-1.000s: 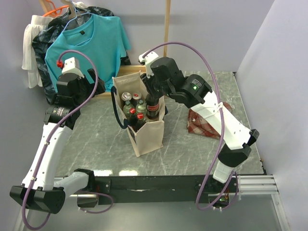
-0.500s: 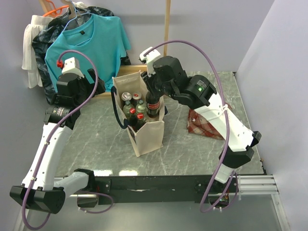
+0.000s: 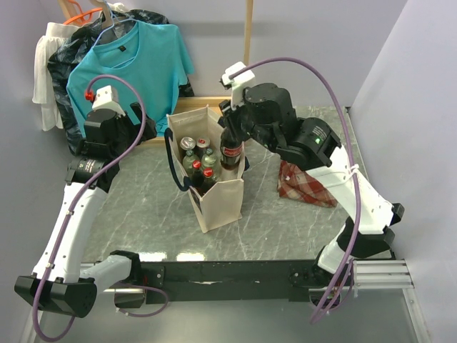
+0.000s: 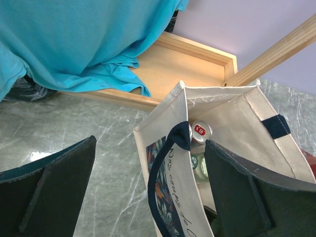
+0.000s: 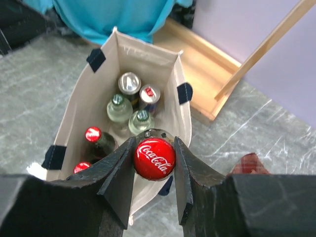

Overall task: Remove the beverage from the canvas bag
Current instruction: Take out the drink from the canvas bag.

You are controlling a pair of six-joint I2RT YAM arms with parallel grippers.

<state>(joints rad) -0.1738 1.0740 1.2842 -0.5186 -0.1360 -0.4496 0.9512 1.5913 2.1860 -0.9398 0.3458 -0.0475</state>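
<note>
Starting with the marble table [image 3: 143,207]: carrying the canvas bag [image 3: 218,204] upright near its middle, mouth gaping upward, with a plaid cloth [image 3: 303,182] lying near on the right. Hovering at the bag's left, touching nothing, fingers spread wide: the left claw [image 4: 148,195]. Reaching down from the right and pinching the cola bottle [image 3: 230,153] by its neck, just under the cap [image 5: 154,159]: the right claw [image 5: 154,145]. Hanging directly beneath that claw, long axis vertical, against the bag's right wall, lower end seemingly sitting below the rim, beside 2 cans [image 5: 129,81], 2 clear bottles [image 5: 117,106] and 2 red caps [image 5: 92,134]. Judging by that, calling for a straight pull upward along the bottle's axis, skirting the navy handle [image 5: 184,92] alongside. Reading "Coca-Cola" in white script on the cap; making out only "Nos coups" on the bag's printed side; finding the bottle's red label too small for reading.
</note>
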